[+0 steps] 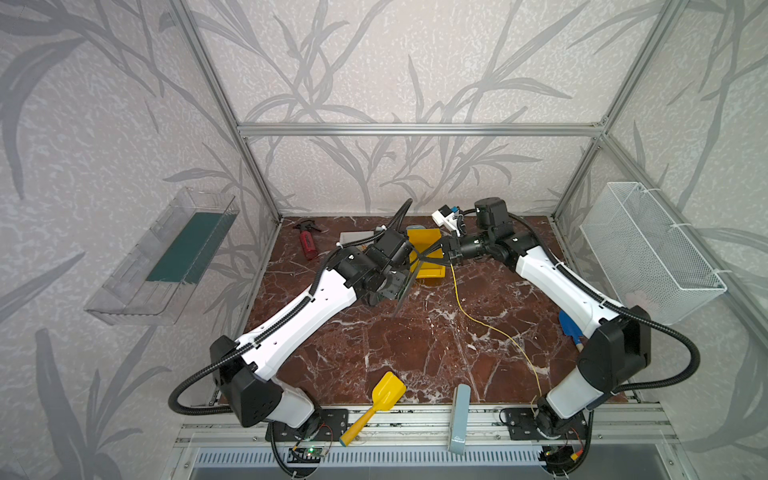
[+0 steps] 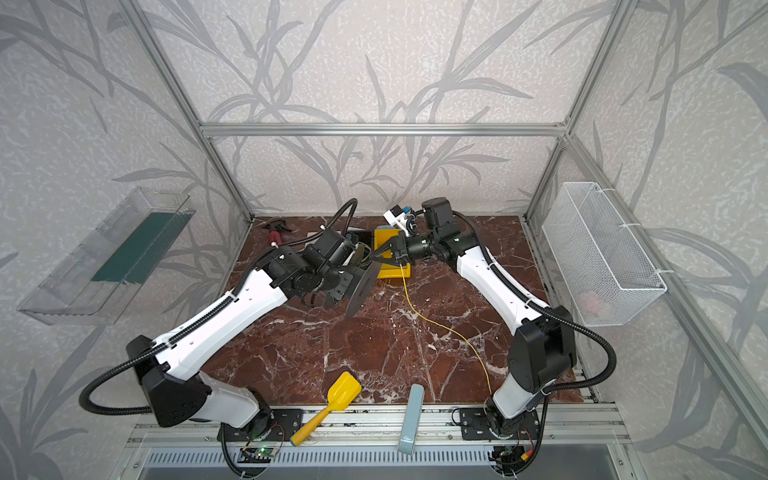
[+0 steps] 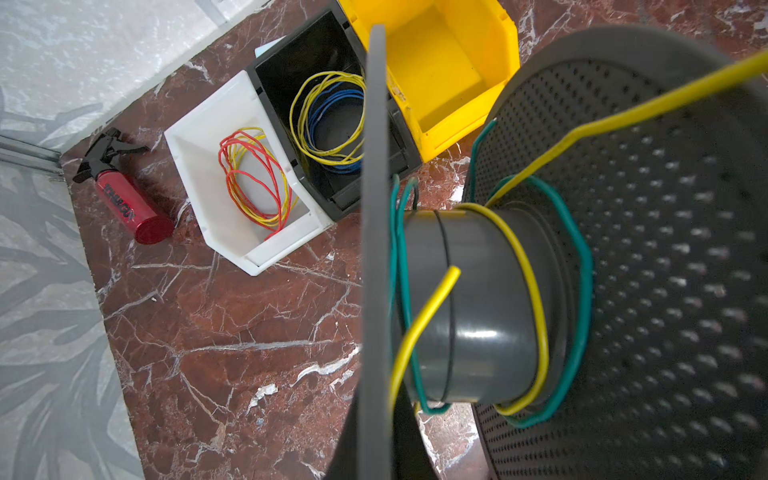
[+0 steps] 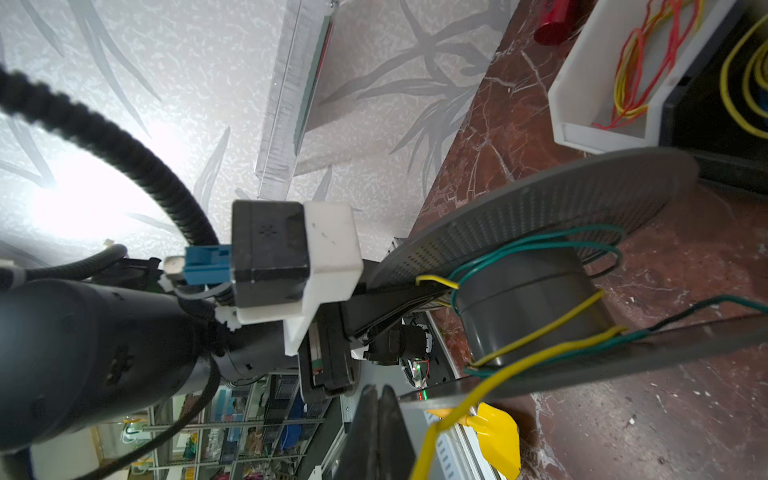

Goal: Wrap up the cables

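Note:
A dark grey spool (image 3: 469, 291) with perforated flanges hangs above the table, and my left gripper (image 3: 376, 399) is shut on the rim of one flange. The pale-yellow cable (image 3: 536, 291) makes about one loop round the hub, next to loose green wire turns. From the spool the cable (image 1: 486, 326) drops and trails across the marble to the right arm's base, as both top views show. My right gripper (image 4: 376, 392) is shut just beside the spool (image 4: 528, 299). The cable (image 4: 540, 328) passes next to its fingers, not between them.
Behind the spool stand a yellow bin (image 3: 440, 75), a black bin (image 3: 291, 54) with a blue-and-yellow bundle and a white bin (image 3: 195, 141) with a red-and-yellow bundle. A red spray bottle (image 3: 129, 203) lies at the back left. A yellow scoop (image 1: 384, 395) and a grey-blue bar (image 1: 459, 415) lie at the front edge.

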